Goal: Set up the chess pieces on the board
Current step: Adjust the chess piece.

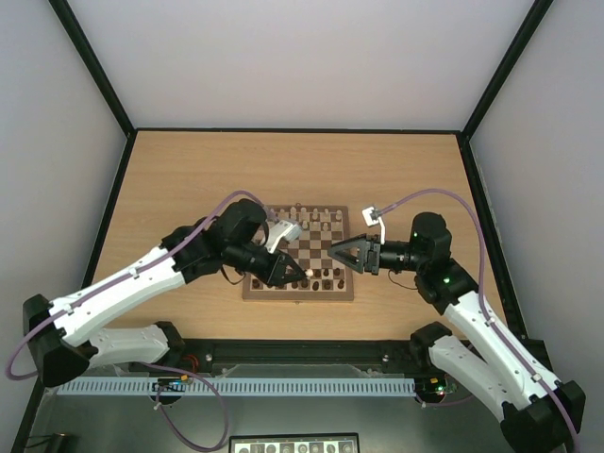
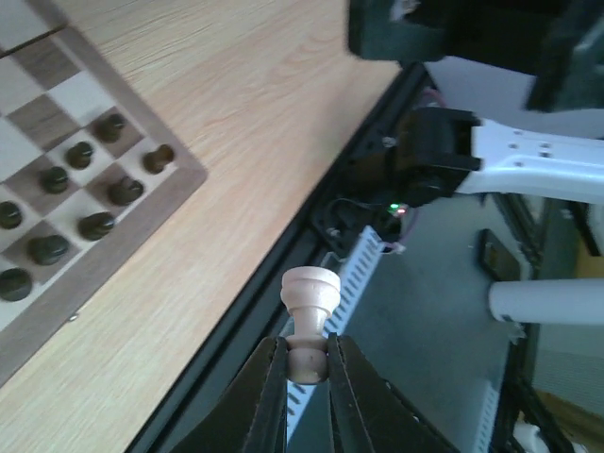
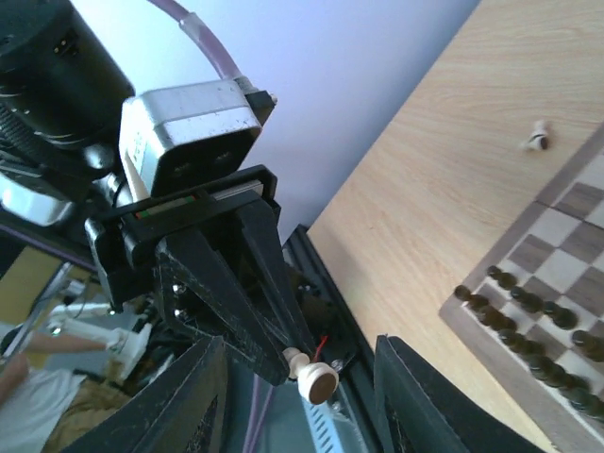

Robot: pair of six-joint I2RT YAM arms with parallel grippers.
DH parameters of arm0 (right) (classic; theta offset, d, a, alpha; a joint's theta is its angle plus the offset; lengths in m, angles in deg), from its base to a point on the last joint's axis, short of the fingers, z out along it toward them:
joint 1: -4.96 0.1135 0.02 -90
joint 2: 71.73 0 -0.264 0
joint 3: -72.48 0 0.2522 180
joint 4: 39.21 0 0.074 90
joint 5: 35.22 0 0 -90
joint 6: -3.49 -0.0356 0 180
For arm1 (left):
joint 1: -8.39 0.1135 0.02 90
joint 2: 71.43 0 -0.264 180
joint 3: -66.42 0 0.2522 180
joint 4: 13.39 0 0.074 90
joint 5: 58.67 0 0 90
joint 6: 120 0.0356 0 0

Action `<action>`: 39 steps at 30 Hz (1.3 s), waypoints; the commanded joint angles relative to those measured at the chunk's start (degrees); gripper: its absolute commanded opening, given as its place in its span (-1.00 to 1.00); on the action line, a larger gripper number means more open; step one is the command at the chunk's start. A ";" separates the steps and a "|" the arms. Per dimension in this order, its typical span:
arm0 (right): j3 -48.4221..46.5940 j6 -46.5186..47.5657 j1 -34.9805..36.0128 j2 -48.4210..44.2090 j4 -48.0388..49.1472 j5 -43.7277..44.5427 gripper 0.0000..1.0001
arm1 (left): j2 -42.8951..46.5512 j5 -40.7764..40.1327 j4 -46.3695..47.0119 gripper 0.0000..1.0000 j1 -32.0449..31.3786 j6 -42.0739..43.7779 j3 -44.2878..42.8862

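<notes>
From above, the pale pawn [image 1: 304,274] is nearly hidden at the tip of the left gripper [image 2: 306,345], and the pale chessmen [image 1: 316,218] on the far ranks of the board [image 1: 298,294] are too small to be told apart. The pawn is clamped by its head between black fingers and held above the board's near ranks. Its long axis is carried straight on from the fingers, with the flat base pointed toward the right gripper [image 1: 338,253], whose jaws are spread wide and empty. Smooth, turned cream wood is shown; dark rounded chessmen [image 2: 97,225] are stood on checked squares by the mid-brown border, and one pale piece [image 3: 537,138] is seen lying on the grained wooden table [image 1: 189,179] just off the board
</notes>
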 commanded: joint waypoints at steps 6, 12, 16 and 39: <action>1.69 -7.29 3.83 1.82 7.12 -9.66 -0.15 | 5.74 12.21 14.32 -0.75 -0.27 -4.14 4.13; 1.38 -8.00 8.49 1.71 7.20 -7.77 -0.29 | 5.89 12.52 16.19 -0.74 -0.27 -4.67 5.22; 1.49 -8.31 9.40 1.30 7.54 -7.42 -0.30 | 6.07 12.28 16.64 -0.74 -0.31 -4.87 5.59; 6.45 -18.01 10.32 -4.01 17.64 3.83 -0.81 | 8.47 6.42 25.06 -0.62 1.70 -9.97 9.35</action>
